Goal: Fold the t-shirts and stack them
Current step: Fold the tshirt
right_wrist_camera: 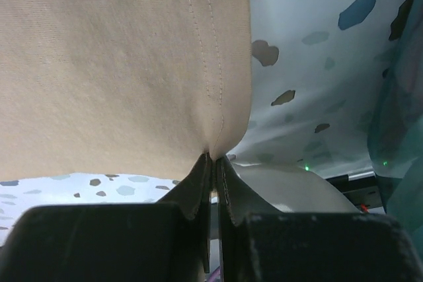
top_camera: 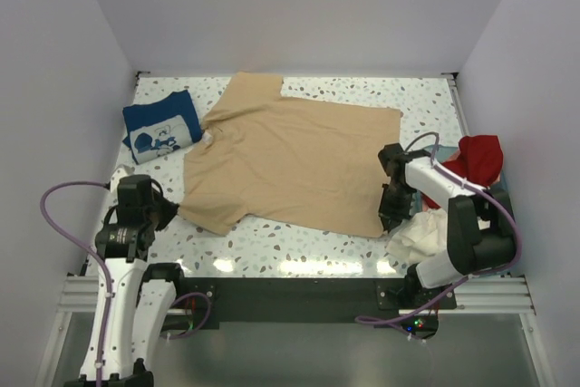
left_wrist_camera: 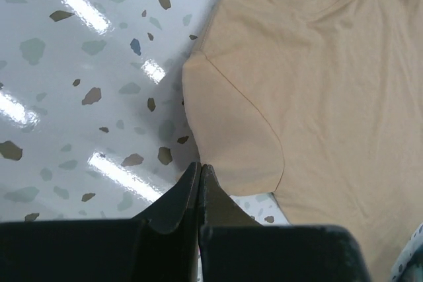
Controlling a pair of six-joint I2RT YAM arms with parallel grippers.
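Note:
A tan t-shirt [top_camera: 290, 160] lies spread flat across the middle of the speckled table [top_camera: 299, 246]. My right gripper [top_camera: 387, 221] is shut on its hem at the near right corner; in the right wrist view the cloth [right_wrist_camera: 119, 64] puckers into the gripper [right_wrist_camera: 215, 158]. My left gripper [top_camera: 170, 211] is shut at the edge of the near left sleeve [left_wrist_camera: 231, 137]. In the left wrist view its tips [left_wrist_camera: 199, 168] have the sleeve's edge between them. A folded navy t-shirt [top_camera: 161, 126] with a white print lies at the far left. A red t-shirt [top_camera: 476, 159] and a cream-white one [top_camera: 424, 235] are bunched at the right.
Something teal and see-through [right_wrist_camera: 400, 97] shows at the right edge of the right wrist view. Grey walls close in the table on the left, back and right. The arm bases and a metal rail [top_camera: 299, 295] run along the near edge.

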